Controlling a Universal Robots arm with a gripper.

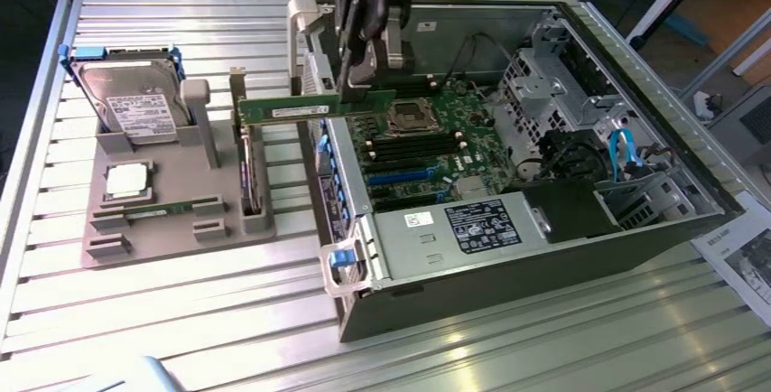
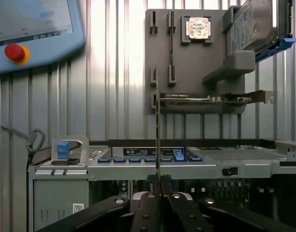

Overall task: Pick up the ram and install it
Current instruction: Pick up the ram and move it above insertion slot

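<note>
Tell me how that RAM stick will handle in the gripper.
Probably stiff: the ram juts out straight from the gripper without sagging. Likely light, being a thin board, seen edge-on in the wrist view. Held off centre, it may pivot if bumped.

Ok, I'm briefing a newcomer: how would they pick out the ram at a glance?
Start at the open computer case. Over its edge facing the grey parts holder, the gripper holds the ram: a long, thin green stick in mid-air, unlike the hard drive and square silver chip sitting in the holder.
</note>
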